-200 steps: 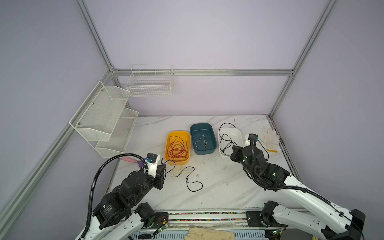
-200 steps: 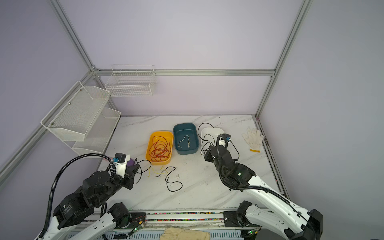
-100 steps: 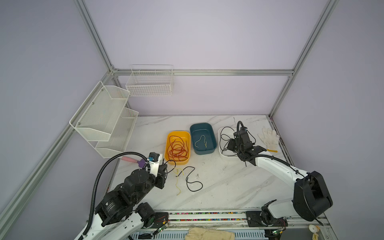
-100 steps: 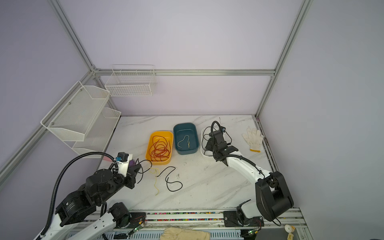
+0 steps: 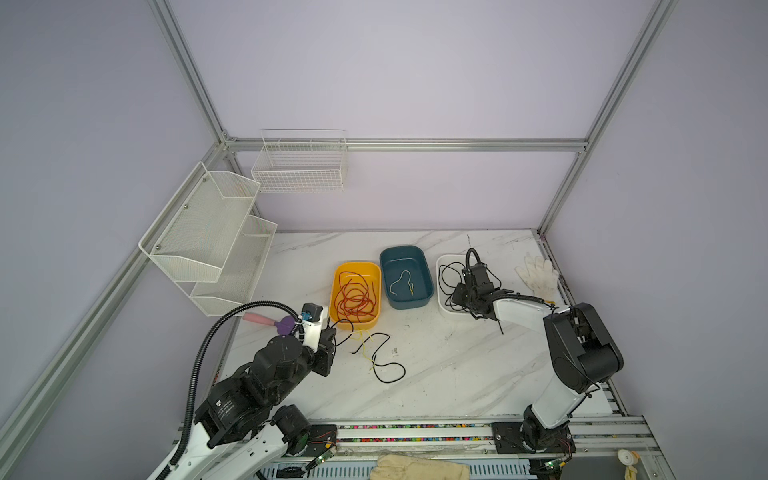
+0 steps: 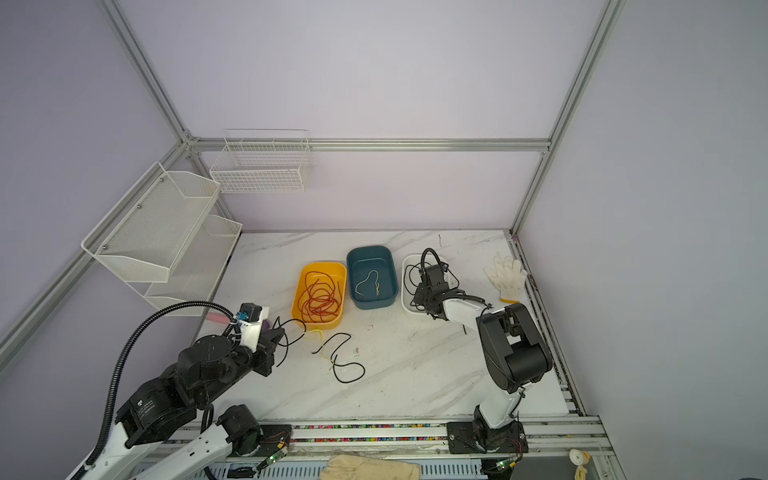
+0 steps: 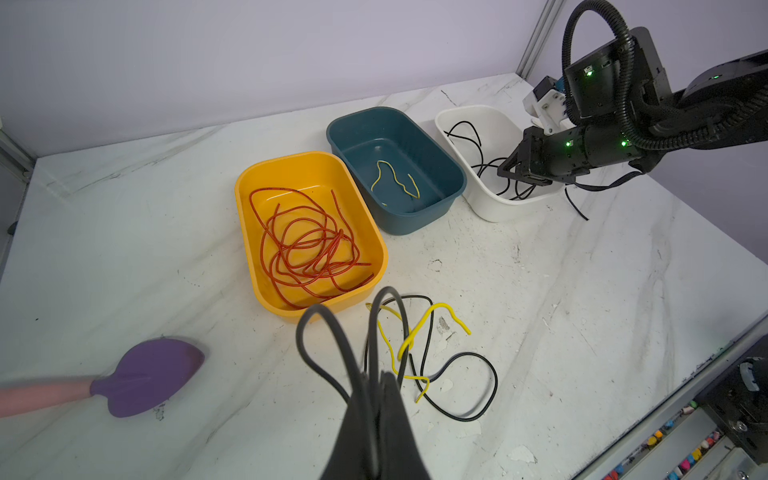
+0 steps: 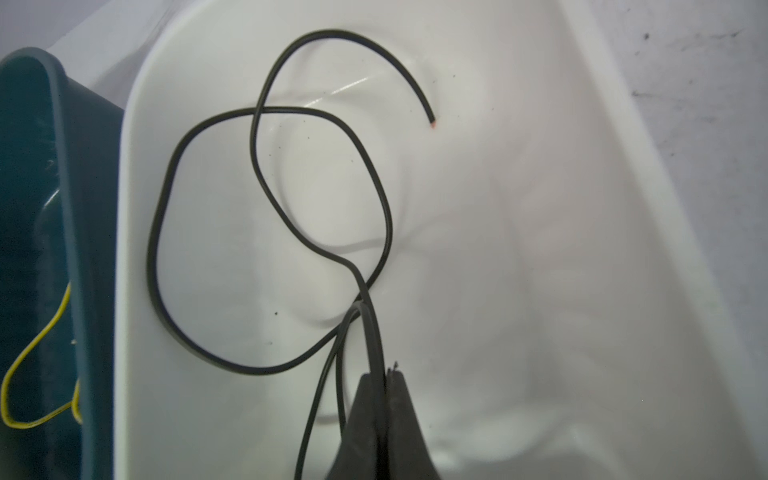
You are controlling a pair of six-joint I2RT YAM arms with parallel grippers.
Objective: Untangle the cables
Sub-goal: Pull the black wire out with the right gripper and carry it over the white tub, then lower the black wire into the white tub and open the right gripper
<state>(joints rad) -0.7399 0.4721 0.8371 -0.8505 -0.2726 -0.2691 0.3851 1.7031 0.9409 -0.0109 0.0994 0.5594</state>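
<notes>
- Over the white tray, our right gripper is clamped on a black cable. The strand drops from the fingertips and loops on the tray floor directly beneath them.
- We judge the coming move turns on that relation. The cable lies below the jaws and inside the walls, so letting go should leave it there.
- Outside that tray's wall a black tail rests on the table. We cannot tell whether it belongs to the held strand.
- Beside the yellow tray, our left gripper is clenched on black loops that arch up ahead of its fingertips.
- Just beyond those fingertips lies the tangle of black and yellow wire. Its long axis runs from the yellow tray's near wall toward the table's front edge.
- Our left arm is much nearer to it; the right is well apart.
- All the wires look thin and limp, and the yellow one is kinked where it crosses the black.
- Red-orange cables coil loosely in the yellow tray, and one yellow cable lies in the teal tray.
</notes>
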